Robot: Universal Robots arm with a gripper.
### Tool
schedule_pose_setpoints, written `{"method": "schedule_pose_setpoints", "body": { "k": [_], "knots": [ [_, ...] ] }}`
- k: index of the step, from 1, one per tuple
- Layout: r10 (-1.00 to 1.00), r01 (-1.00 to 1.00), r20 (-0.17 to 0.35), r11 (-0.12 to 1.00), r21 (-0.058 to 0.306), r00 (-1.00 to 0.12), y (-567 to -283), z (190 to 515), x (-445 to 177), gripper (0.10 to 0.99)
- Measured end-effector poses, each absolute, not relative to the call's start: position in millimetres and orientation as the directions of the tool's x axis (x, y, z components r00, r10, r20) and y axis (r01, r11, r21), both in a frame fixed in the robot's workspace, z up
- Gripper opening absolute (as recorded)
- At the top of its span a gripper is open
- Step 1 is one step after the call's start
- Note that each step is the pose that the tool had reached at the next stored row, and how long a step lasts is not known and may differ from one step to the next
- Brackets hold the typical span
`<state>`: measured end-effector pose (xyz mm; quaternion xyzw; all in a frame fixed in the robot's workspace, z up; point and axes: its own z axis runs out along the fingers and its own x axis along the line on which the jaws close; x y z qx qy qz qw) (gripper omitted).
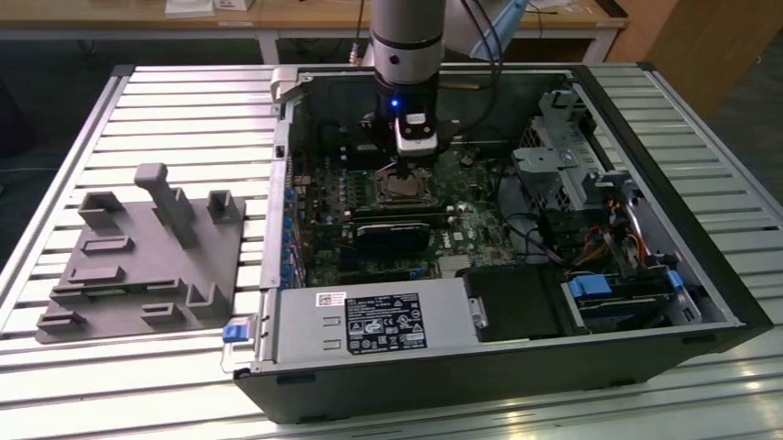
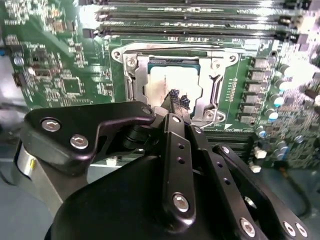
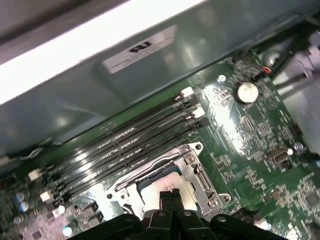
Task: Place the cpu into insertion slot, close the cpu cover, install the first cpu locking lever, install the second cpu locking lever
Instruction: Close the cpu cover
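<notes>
The computer case lies open on the slatted table, and the arm reaches down into it over the motherboard. The cpu shows its pale silver face inside the insertion slot. Flat over the cpu lies the cpu cover, a silvery frame with the chip showing through its window. My gripper hovers just above the chip's face, the black fingertips pressed together with nothing between them. Whether they touch the chip I cannot tell.
Long black memory slots run beside the socket, toward the case wall. A black card sits on the socket's other side, with the power supply beyond it. A drive cage and cables fill the exterior view's right. A grey fixture rests on the table.
</notes>
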<state>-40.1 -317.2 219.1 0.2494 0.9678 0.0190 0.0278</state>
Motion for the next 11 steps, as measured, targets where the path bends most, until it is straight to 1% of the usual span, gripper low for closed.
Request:
{"method": "schedule_pose_setpoints", "body": {
  "k": [6, 11],
  "knots": [
    [0.387, 0.385, -0.047, 0.922, 0.045, -0.921, -317.2, 219.0, -40.1, 0.106],
    [0.315, 0.314, -0.051, 0.949, 0.032, -0.948, -317.2, 218.8, -40.1, 0.106]
  ]
}}
